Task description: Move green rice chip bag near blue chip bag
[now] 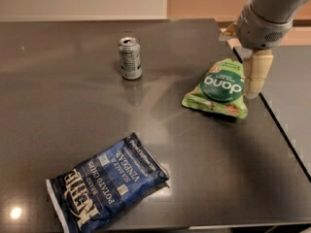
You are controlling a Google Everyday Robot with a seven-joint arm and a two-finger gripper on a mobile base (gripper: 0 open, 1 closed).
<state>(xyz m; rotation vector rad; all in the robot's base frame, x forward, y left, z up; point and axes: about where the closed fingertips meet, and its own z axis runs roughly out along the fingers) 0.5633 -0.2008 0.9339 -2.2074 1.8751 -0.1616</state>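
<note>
One step pending: grasping the green rice chip bag [219, 87]. The gripper [253, 91] hangs beside it, fully open.

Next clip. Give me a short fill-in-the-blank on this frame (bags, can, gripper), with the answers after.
1. The gripper hangs beside the green rice chip bag, whose round logo reads ____.
2. The can stands ____ on the table.
3. The blue chip bag lies flat, apart from the green one, and its lettering is ____.

Missing words: dang; upright; white.
</note>
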